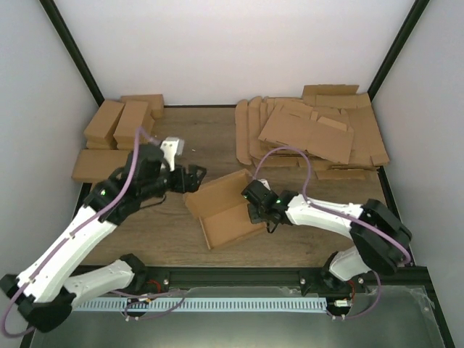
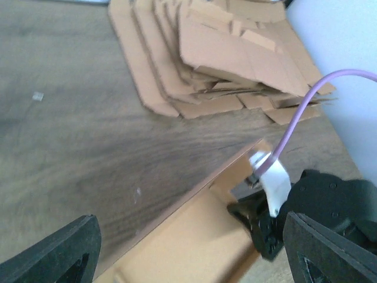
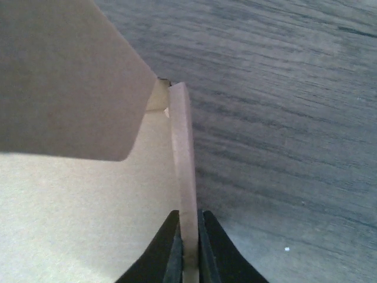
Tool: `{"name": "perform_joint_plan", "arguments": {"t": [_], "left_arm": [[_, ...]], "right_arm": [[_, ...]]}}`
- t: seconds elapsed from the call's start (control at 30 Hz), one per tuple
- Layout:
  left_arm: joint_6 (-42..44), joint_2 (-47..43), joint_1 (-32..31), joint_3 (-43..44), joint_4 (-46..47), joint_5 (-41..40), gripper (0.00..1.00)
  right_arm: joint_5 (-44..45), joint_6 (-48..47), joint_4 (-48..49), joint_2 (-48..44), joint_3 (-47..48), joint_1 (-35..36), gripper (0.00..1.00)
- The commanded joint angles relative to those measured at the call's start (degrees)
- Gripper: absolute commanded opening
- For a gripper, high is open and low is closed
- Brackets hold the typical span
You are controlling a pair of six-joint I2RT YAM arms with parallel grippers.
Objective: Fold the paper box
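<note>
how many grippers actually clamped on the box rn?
1. The right gripper is shut on a side wall of the paper box. The left gripper is open at the box's opposite end, not clamping.

Top camera looks down from behind; both wrist cameras closely share the paper box [image 1: 226, 210].

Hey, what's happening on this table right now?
Two robot arms are working on the paper box at mid-table, which has its walls partly raised. The right gripper is shut on the box's right wall. The left gripper is open by the box's far left edge, gripping nothing. Flat cardboard sheets lie at the back right.
</note>
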Motion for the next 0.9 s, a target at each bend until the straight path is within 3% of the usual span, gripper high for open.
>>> {"name": "perform_joint_plan", "arguments": {"t": [0.0, 0.13, 0.37, 0.57, 0.73, 0.87], "left_arm": [[-13.45, -9.48, 0.15, -10.92, 1.8, -3.94, 0.88], [-18.59, -16.66, 0.13, -21.1, 2.02, -2.63, 0.87], [-23.2, -23.63, 0.05, -35.78, 7.16, -4.29, 0.87], [-23.28, -22.62, 0.0, -38.81, 8.87, -5.5, 0.87], [-23.3, -20.09, -0.2, -42.27, 13.11, -2.43, 0.82], [-22.75, -18.52, -0.67, -43.7, 15.84, -2.45, 0.77]], "right_arm": [[8.48, 10.28, 5.7, 6.83, 0.98, 0.31, 0.04], [11.37, 14.27, 7.06, 11.65, 2.49, 0.7, 0.01], [12.9, 16.14, 11.55, 11.65, 0.08, 1.12, 0.03], [13.47, 15.28, 12.59, 10.35, -1.82, 1.12, 0.04], [11.47, 12.83, 15.39, 7.26, -4.03, 1.12, 0.2], [10.06, 11.5, 16.04, 5.53, -4.75, 1.1, 0.24]]}}
